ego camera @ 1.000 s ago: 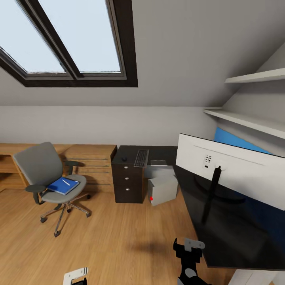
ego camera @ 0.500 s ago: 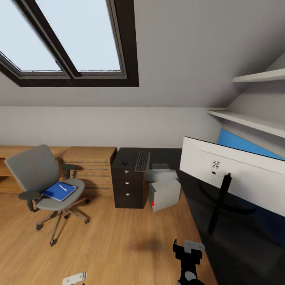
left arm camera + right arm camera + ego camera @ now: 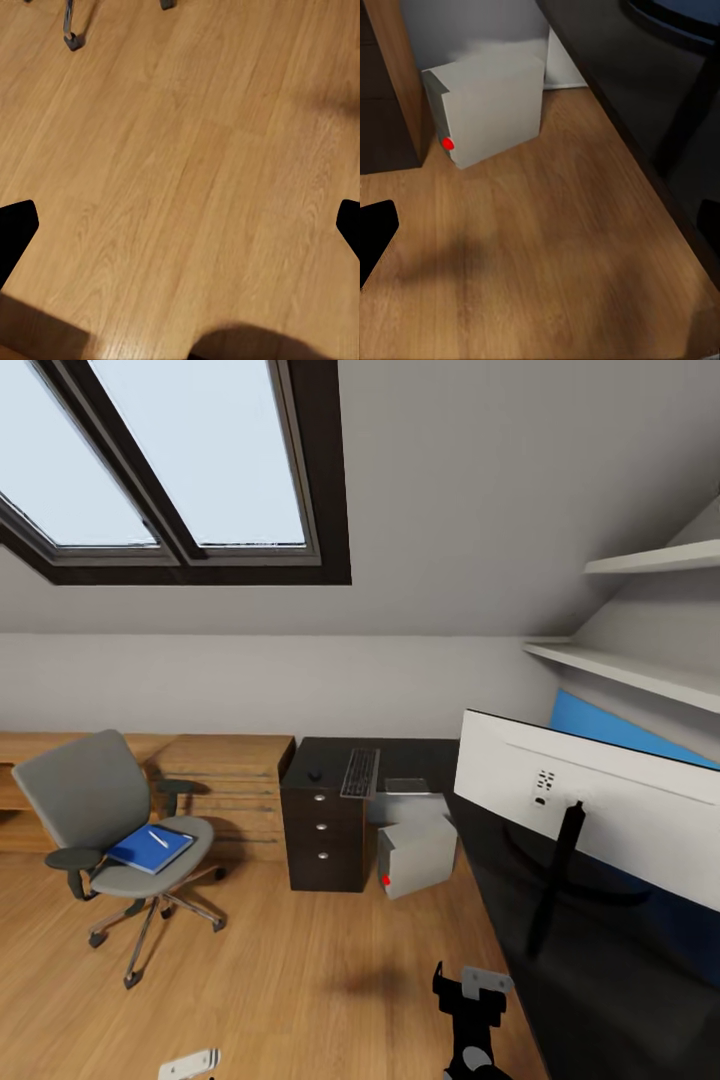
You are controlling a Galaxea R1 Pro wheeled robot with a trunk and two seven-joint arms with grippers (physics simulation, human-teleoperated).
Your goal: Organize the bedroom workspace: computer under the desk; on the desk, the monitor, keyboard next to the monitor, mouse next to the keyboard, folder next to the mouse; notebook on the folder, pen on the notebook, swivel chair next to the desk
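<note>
Head view: blue folder [image 3: 150, 848] lying flat on the seat of the swivel chair [image 3: 105, 810], at about 9 o'clock from the desk's drawer block, a thin white pen [image 3: 157, 838] resting on top; notebook not told apart from the folder at this size. Chair well apart from the tabletop [image 3: 410, 752]. Judged step: approach to the chair, folder pickup not yet begun. Next move, by judgement: roll toward 10 o'clock across the wooden floor [image 3: 290, 960], bring a claw down over the seat, lift pen and folder without sliding them off.

On the tabletop already: keyboard [image 3: 360, 771] lengthwise near the drawer end, mouse [image 3: 314, 771] just beside it at 9 o'clock, a flat grey sheet-like thing at 3 o'clock of the keyboard, too small to name. Monitor [image 3: 600, 810] close at 3 o'clock, back turned to the camera, on its thin black stand. Computer [image 3: 416, 852] on the floor under the tabletop, red button low on its front.

Left claw [image 3: 190, 1063] at 7 o'clock, fingers wide apart in the left wrist view, nothing between. Right claw [image 3: 470, 995] at 5 o'clock, likewise spread and empty.

Possible obstacles: chair armrests flanking the folder, wooden drawer chest [image 3: 225, 780] close behind the chair.
</note>
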